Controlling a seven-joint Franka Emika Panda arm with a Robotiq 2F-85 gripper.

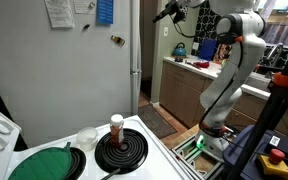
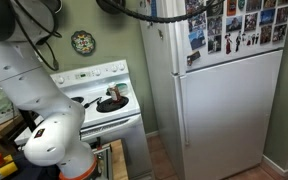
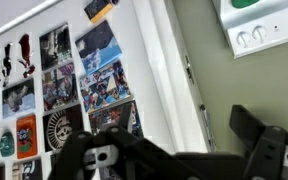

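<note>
My gripper (image 1: 167,13) is high in the air, next to the upper edge of the white fridge (image 1: 74,70). In the wrist view its two black fingers (image 3: 174,152) stand wide apart with nothing between them. They face the fridge door (image 3: 154,70) and its handle (image 3: 189,85), and do not touch it. Photos and magnets (image 3: 79,85) cover the door. In an exterior view the gripper (image 2: 124,6) is a dark shape at the top edge, beside the fridge's (image 2: 224,100) upper corner. The gripper is open and empty.
A white stove (image 1: 134,135) stands beside the fridge, with a green pot holder, a black coil burner (image 1: 122,152), a white-capped bottle (image 1: 116,125) and a white cup (image 1: 87,140). A kitchen counter (image 1: 194,68) is behind. The arm's base (image 2: 44,140) stands in front of the stove (image 2: 99,95).
</note>
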